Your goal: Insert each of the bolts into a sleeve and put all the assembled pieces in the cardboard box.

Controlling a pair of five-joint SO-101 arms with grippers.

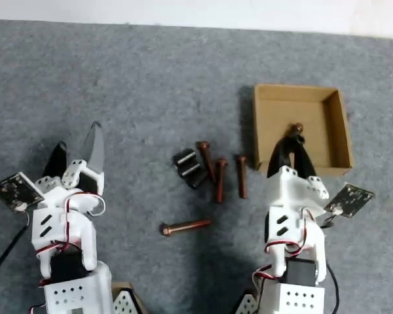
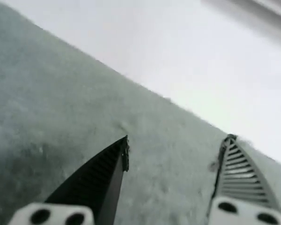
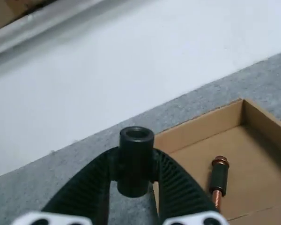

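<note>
My right gripper hangs over the near edge of the cardboard box, shut on an upright black sleeve whose bore faces up. One assembled piece, a copper bolt in a black sleeve, lies on the floor of the box. Two more black sleeves lie side by side mid-table. Three bolts lie beside them, and a fourth bolt rests nearer the arms. My left gripper stands open above bare carpet at the left, with nothing between its fingers.
Grey carpet covers the table, with a pale strip along the far edge. The box's walls stand just right of the loose bolts.
</note>
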